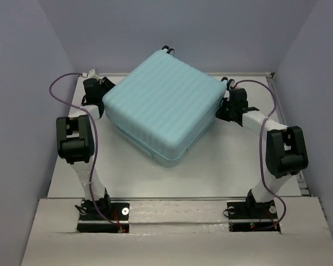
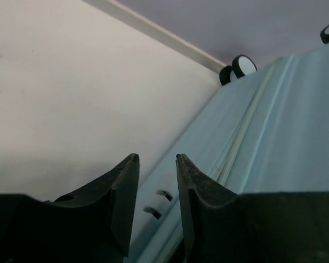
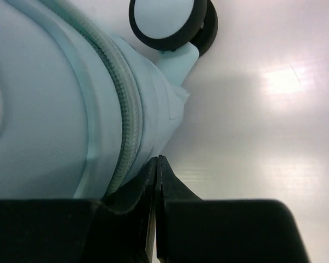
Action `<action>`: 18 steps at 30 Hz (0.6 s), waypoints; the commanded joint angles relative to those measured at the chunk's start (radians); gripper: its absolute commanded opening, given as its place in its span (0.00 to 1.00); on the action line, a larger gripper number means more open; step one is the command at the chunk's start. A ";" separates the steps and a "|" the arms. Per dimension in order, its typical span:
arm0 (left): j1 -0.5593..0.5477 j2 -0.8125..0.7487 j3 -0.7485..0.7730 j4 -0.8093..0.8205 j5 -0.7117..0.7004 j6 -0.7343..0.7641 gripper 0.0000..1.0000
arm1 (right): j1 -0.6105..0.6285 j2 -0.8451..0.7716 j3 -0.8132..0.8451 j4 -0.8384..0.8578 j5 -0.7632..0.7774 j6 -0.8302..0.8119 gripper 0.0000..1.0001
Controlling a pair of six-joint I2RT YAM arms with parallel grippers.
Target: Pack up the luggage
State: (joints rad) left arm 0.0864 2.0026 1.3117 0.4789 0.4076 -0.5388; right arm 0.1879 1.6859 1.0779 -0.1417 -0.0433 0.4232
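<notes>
The pale aqua luggage lies closed and flat on the table, turned like a diamond, with its ribbed shell up. Its caster wheels show at the far corner. My left gripper is at the luggage's left corner. In the left wrist view its jaws are a little apart and empty, beside the luggage's side and zipper line. My right gripper is at the luggage's right side. In the right wrist view its jaws are pressed together, just beside the zipper and below a wheel.
The white table is bounded by lavender walls at left, right and back. A raised rail runs along the far table edge. Purple cables loop over both arms. The arm bases sit at the near edge.
</notes>
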 commanded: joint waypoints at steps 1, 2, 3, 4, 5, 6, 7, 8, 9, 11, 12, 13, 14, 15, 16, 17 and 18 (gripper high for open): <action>-0.082 -0.265 -0.227 0.086 -0.123 -0.065 0.44 | 0.041 0.130 0.283 0.231 -0.311 -0.005 0.07; -0.080 -0.287 -0.258 0.086 -0.134 -0.079 0.46 | 0.041 0.150 0.324 0.208 -0.314 0.000 0.07; -0.082 -0.319 -0.294 0.081 -0.138 -0.079 0.48 | 0.041 0.165 0.371 0.158 -0.285 0.000 0.07; -0.082 -0.332 -0.293 0.038 -0.142 -0.073 0.52 | 0.041 0.160 0.379 0.145 -0.265 0.005 0.10; -0.080 -0.346 -0.287 0.011 -0.156 -0.069 0.54 | 0.041 0.146 0.376 0.124 -0.247 0.005 0.15; -0.082 -0.361 -0.284 -0.012 -0.189 -0.072 0.55 | 0.032 0.129 0.369 0.094 -0.234 0.005 0.22; -0.082 -0.395 -0.279 -0.023 -0.199 -0.076 0.58 | 0.031 0.094 0.363 0.071 -0.219 0.005 0.35; -0.082 -0.410 -0.261 -0.043 -0.205 -0.081 0.63 | 0.031 0.078 0.369 0.041 -0.217 -0.023 0.42; -0.080 -0.422 -0.243 -0.066 -0.225 -0.084 0.65 | 0.031 0.063 0.372 -0.019 -0.219 -0.038 0.48; -0.082 -0.441 -0.119 -0.188 -0.248 -0.086 0.74 | 0.031 -0.001 0.337 -0.050 -0.175 -0.061 0.63; -0.073 -0.438 -0.070 -0.236 -0.245 -0.072 0.76 | 0.031 -0.029 0.317 -0.074 -0.158 -0.064 0.64; -0.073 -0.438 -0.019 -0.275 -0.245 -0.072 0.77 | 0.031 -0.058 0.294 -0.082 -0.139 -0.069 0.67; -0.060 -0.449 0.062 -0.339 -0.259 -0.058 0.79 | 0.031 -0.119 0.263 -0.085 -0.115 -0.067 0.68; -0.056 -0.462 0.092 -0.362 -0.269 -0.052 0.80 | 0.031 -0.152 0.193 -0.087 -0.104 -0.060 0.68; -0.050 -0.503 0.113 -0.375 -0.286 -0.035 0.80 | 0.031 -0.184 0.154 -0.087 -0.109 -0.054 0.62; -0.050 -0.531 0.129 -0.387 -0.292 -0.026 0.80 | 0.031 -0.252 0.111 -0.084 -0.121 -0.035 0.56; -0.053 -0.559 0.126 -0.388 -0.294 -0.015 0.79 | 0.031 -0.287 0.017 -0.061 -0.136 -0.021 0.48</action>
State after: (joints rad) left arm 0.0448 1.6260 1.3300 0.1574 0.1268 -0.6044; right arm 0.1875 1.5864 1.2621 -0.2596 -0.1059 0.3653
